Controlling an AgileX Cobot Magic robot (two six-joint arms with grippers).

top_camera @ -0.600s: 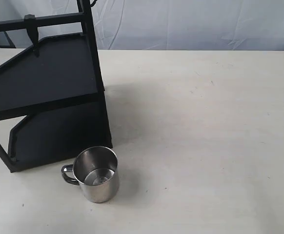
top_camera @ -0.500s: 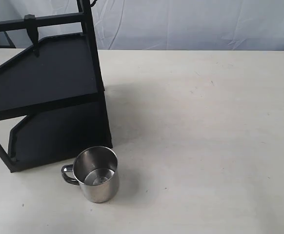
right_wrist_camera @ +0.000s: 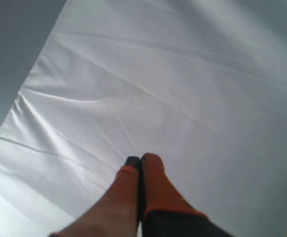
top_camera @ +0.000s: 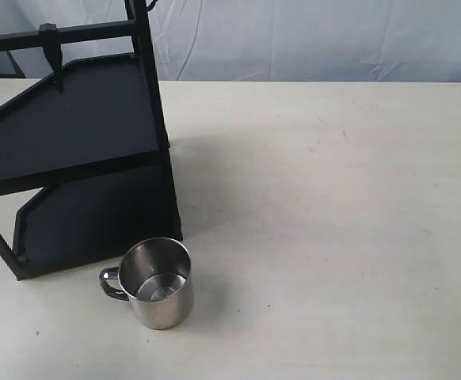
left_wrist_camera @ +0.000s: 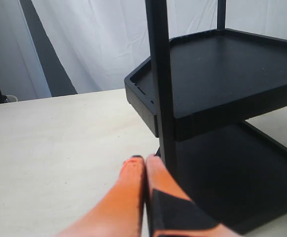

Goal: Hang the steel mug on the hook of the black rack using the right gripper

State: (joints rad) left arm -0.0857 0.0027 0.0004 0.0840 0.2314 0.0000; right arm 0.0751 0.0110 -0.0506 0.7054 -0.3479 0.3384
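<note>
The steel mug (top_camera: 158,282) stands upright on the table just in front of the black rack (top_camera: 72,150), its handle turned left. The hook (top_camera: 52,54) hangs from the rack's top bar at the far left. Neither gripper shows in the exterior view. In the left wrist view my left gripper (left_wrist_camera: 144,160) is shut and empty, well above the table beside a post of the rack (left_wrist_camera: 222,74). My right gripper (right_wrist_camera: 139,160) is shut on nothing and faces only the white backdrop cloth (right_wrist_camera: 183,74); mug and rack are out of that view.
The pale table (top_camera: 333,214) stretches to the right of the rack and mug. A white cloth (top_camera: 310,39) hangs behind the table's far edge.
</note>
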